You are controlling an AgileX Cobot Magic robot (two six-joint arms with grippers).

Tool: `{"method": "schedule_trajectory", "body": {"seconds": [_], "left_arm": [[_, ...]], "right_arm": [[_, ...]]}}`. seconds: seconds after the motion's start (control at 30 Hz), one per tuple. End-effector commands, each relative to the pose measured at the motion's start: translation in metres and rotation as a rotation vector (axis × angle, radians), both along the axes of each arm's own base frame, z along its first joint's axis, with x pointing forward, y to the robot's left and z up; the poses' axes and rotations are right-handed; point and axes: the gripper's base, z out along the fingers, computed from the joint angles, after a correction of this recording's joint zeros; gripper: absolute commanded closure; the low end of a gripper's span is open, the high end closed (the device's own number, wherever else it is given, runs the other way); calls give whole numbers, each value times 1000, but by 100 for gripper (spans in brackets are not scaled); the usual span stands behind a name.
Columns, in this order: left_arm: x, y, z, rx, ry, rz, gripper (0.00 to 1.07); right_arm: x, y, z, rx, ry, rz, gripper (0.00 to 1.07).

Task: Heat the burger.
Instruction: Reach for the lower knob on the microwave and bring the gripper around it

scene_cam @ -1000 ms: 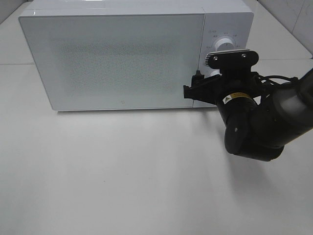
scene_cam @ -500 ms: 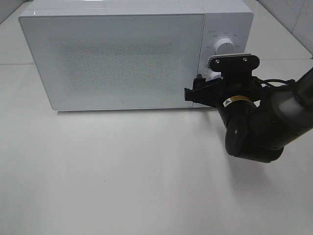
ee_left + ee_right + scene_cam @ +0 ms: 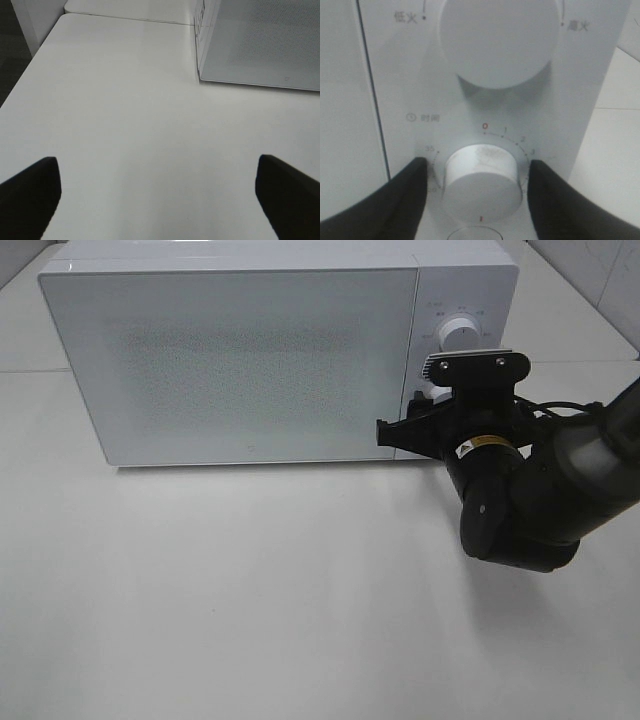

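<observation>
The burger is hidden; no view shows it. The white microwave (image 3: pixel 240 350) stands at the back of the table with its door (image 3: pixel 230 360) shut. My right gripper (image 3: pixel 412 428) is at the control panel, below the upper power knob (image 3: pixel 460 332). In the right wrist view my right gripper (image 3: pixel 476 169) is open, with one black finger on each side of the round timer knob (image 3: pixel 482 177) and a small gap at each side. My left gripper (image 3: pixel 157 192) is open and empty above the bare table, to the left of the microwave (image 3: pixel 260 45).
The white table (image 3: pixel 250 590) stretches in front of the microwave. The table's left edge (image 3: pixel 20 85) drops to a dark floor. The right arm's cable and dark body (image 3: pixel 530 500) lie in front of the microwave's right corner.
My right gripper has shifted slightly down along the control panel towards the timer knob, then held still. The microwave door stays shut.
</observation>
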Motion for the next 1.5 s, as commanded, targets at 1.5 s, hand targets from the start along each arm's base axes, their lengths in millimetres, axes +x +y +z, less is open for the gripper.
{"method": "schedule_trajectory", "body": {"seconds": [1.5], "left_arm": [[-1, -1, 0, -3, -25, 0, 9]], "right_arm": [[6, 12, 27, 1758, -96, -17, 101]]}}
